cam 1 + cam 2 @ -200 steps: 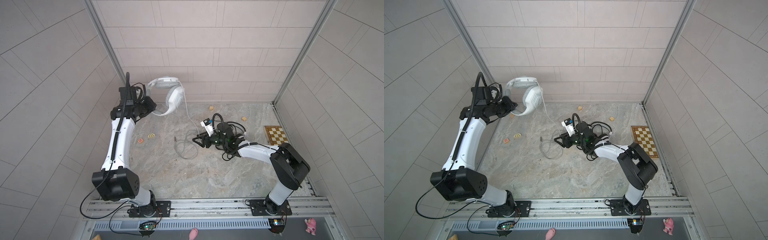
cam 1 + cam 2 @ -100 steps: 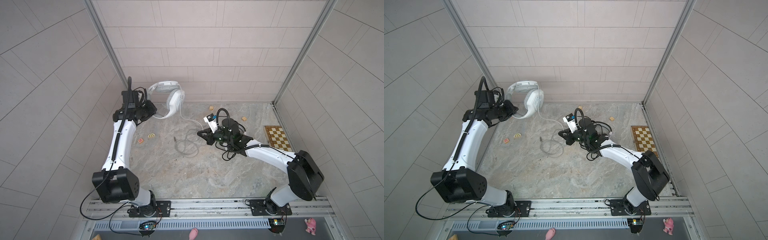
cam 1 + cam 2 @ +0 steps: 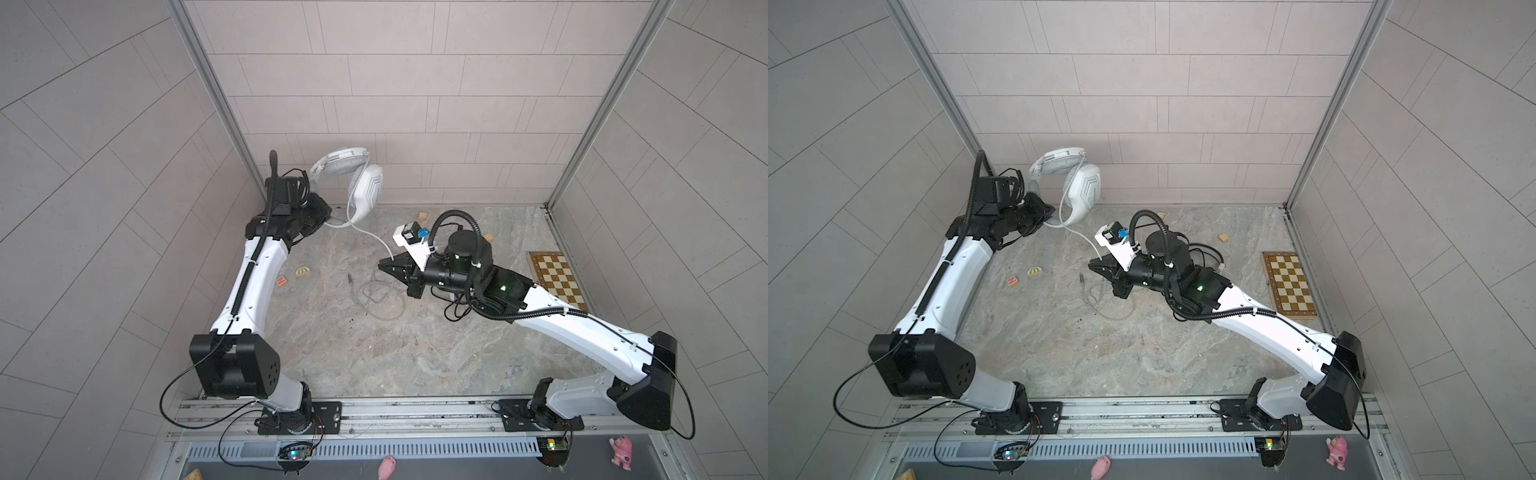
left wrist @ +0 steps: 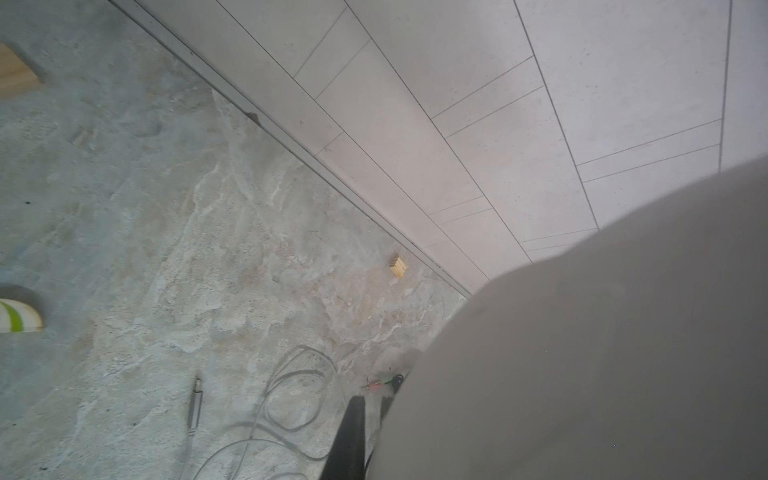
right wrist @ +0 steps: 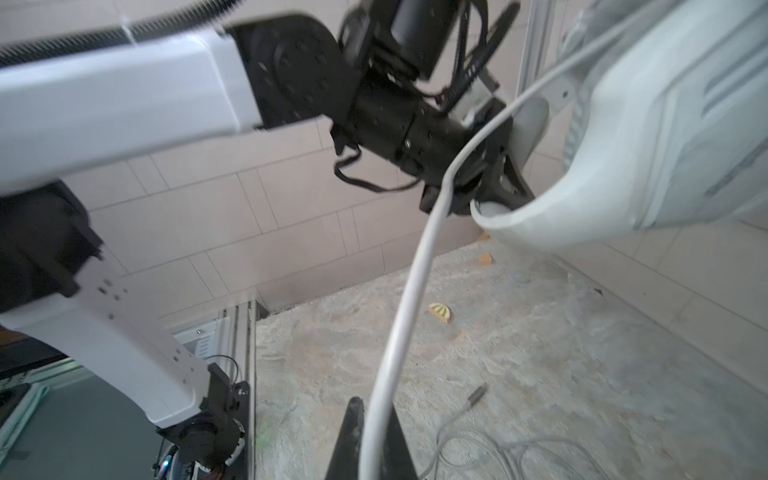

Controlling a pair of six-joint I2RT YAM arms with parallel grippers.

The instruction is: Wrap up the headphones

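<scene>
Left tool [image 3: 323,212] is clamped on the white headset [image 3: 368,192], holding it clear above the surface [image 3: 374,353] — right tool [image 3: 385,266] is pinched tight on its white cable [image 5: 409,299].

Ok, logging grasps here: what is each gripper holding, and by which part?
The left gripper grips the white headphones by one ear cup's rim; the right gripper is shut on their white cable, partway along.

A chessboard [image 3: 557,282] lies by the right wall, a wooden cube [image 3: 423,216] near the back.
</scene>
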